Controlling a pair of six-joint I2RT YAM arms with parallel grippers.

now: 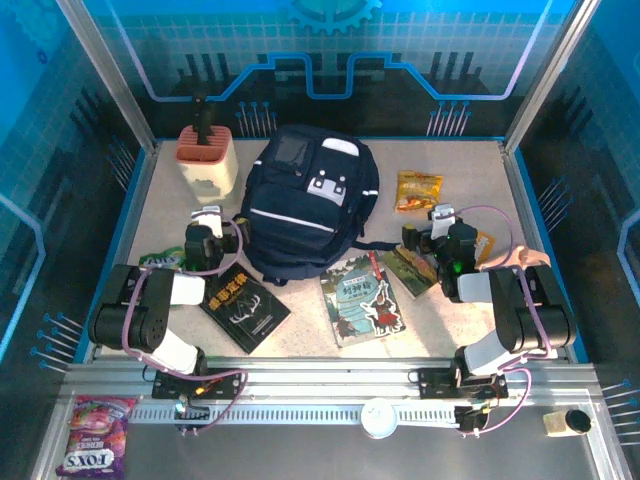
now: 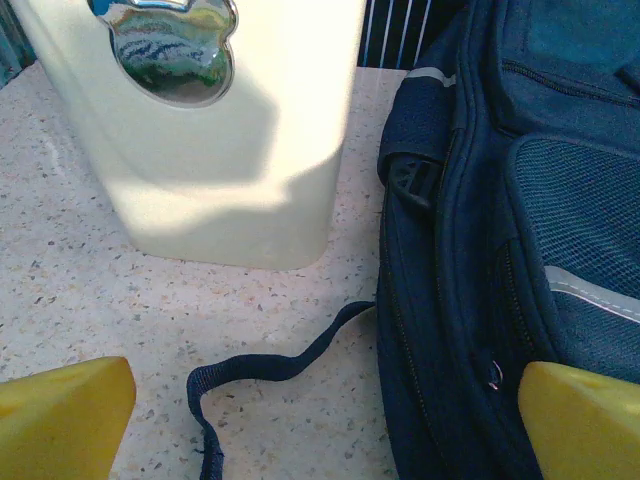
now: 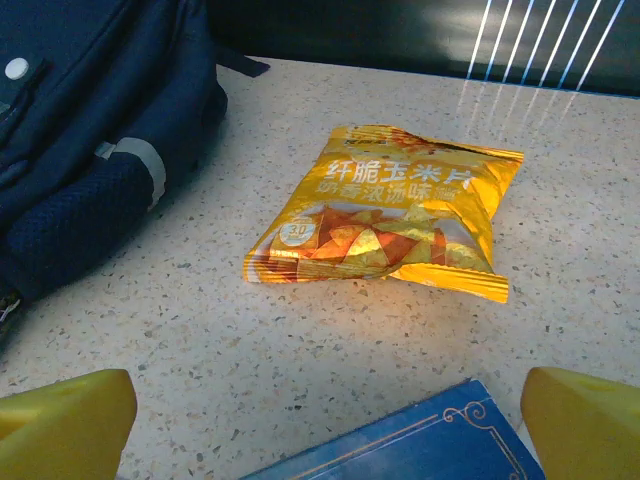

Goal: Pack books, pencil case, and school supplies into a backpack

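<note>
Left hand (image 2: 320, 430) spread empty, facing backpack (image 2: 500, 230) side beside beige holder (image 2: 240, 150), likely seeking zipper (image 2: 493, 375). Right hand (image 3: 320, 425) spread empty, hovering over blue-green book (image 3: 400, 450) corner, ready for pickup. Books (image 1: 362, 300) lying on table (image 1: 440, 335) before backpack, all unpacked.

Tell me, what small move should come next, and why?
Probably the left gripper, open and empty like the right gripper, should reach for the zipper beside it: the backpack looks shut, while the black book, teal-grey book and blue-green book lie on the table.
</note>
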